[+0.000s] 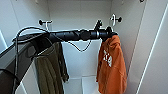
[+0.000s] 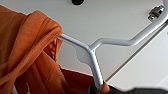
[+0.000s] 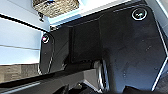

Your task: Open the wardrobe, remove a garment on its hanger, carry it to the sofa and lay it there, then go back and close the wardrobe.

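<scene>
The wardrobe [image 1: 80,15] stands open in front of me, its white inside lit. The garment [image 1: 111,65], a bright orange hoodie with a white chest mark, hangs at the right of the wardrobe. My left arm reaches across from the left, and its gripper [image 1: 110,32] is at the top of the garment. In the left wrist view the white hanger [image 2: 87,52] carries the orange garment [image 2: 27,50], and one shoulder of the hanger runs down into my left gripper [image 2: 100,89], which is shut on it.
A dark olive-green jacket [image 1: 50,70] hangs at the left, partly behind my arm. The open right door [image 1: 155,50] stands close beside the garment. A woven basket [image 3: 56,7] sits on a shelf in the right wrist view.
</scene>
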### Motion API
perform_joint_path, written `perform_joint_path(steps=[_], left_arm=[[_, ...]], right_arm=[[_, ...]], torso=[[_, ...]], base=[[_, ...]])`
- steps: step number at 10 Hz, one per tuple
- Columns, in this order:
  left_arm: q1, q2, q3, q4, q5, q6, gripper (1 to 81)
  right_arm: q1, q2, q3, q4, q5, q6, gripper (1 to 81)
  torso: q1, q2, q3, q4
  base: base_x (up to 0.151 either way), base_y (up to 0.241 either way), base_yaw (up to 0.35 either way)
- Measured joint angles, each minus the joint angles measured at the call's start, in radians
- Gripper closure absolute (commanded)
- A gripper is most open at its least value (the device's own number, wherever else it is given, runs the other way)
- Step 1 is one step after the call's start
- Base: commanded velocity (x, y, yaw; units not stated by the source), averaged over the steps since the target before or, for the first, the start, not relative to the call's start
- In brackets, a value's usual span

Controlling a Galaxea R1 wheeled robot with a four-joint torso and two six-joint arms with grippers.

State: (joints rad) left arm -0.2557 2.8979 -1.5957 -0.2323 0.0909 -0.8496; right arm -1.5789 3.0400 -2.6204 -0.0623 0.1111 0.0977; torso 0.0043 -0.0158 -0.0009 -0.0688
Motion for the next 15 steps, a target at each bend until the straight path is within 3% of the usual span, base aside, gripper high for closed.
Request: perform_joint_path(steps=[6,10,15], left_arm=[[0.013,0.041,0.044,0.0,-0.024,0.001,81.1],[0.037,-0.059,0.15,0.001,-0.082,0.0,81.1],[0.087,-0.147,0.236,0.004,-0.095,0.007,81.1]], right_arm=[[-0.004,0.001,-0.001,0.0,-0.002,0.0,1.0],[-0.003,0.001,-0.001,0.0,-0.001,0.0,1.0],[-0.003,0.001,-0.001,0.0,0.0,0.0,1.0]], torso=[[-0.001,0.0,0.0,0.0],[-0.001,0.0,0.0,0.0],[-0.001,0.0,0.0,0.0]], base=[[-0.112,0.0,0.0],[-0.12,0.0,0.0],[-0.129,0.0,0.0]])
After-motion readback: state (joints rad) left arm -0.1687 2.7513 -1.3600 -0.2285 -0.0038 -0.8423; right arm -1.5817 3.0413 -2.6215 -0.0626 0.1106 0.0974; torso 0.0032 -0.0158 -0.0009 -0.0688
